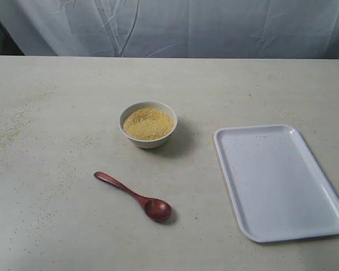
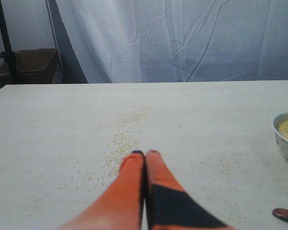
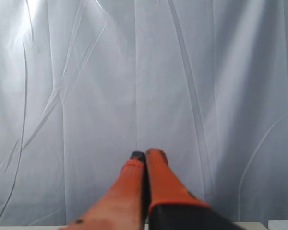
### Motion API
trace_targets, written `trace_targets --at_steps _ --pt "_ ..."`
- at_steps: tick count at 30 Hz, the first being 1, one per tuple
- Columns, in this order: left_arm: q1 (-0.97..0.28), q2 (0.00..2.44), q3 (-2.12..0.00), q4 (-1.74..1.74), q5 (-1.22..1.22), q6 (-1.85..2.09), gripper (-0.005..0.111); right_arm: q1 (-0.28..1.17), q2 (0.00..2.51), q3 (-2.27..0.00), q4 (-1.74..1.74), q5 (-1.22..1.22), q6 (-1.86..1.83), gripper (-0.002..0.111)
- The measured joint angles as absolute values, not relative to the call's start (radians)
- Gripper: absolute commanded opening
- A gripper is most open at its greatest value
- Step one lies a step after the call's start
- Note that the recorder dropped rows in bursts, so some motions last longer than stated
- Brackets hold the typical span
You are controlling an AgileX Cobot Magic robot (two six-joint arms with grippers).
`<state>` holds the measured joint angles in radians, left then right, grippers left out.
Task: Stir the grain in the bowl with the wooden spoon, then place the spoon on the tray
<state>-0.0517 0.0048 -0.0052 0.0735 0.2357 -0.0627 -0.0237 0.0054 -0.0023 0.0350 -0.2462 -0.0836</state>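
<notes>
Exterior: bowl of grain on table, wooden spoon flat on table near bowl, not touching, tray to the right, apart from both | Left wrist: left gripper pressed together above scattered granules | Right wrist: right gripper pressed together, facing curtain

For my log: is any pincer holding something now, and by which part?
Nothing is held. The left pincer and the right pincer are both shut and empty; the spoon lies on the table.
</notes>
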Motion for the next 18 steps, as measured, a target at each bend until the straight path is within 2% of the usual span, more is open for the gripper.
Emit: trace_targets --at_steps 5,9,13,18 --pt "-0.052 0.005 -0.005 0.074 0.236 -0.063 0.0 -0.024 0.005 -0.018 0.044 -0.18 -0.057 -0.001" --pt "-0.052 0.005 -0.005 0.074 0.236 -0.063 0.0 -0.024 0.085 -0.197 0.06 0.183 -0.046 -0.001" --pt "-0.052 0.005 -0.005 0.074 0.236 -0.063 0.0 -0.024 0.313 -0.405 0.061 0.529 -0.043 -0.001" --pt "-0.052 0.005 -0.005 0.074 0.236 -0.063 0.0 -0.014 0.567 -0.487 0.139 0.52 -0.014 -0.001"
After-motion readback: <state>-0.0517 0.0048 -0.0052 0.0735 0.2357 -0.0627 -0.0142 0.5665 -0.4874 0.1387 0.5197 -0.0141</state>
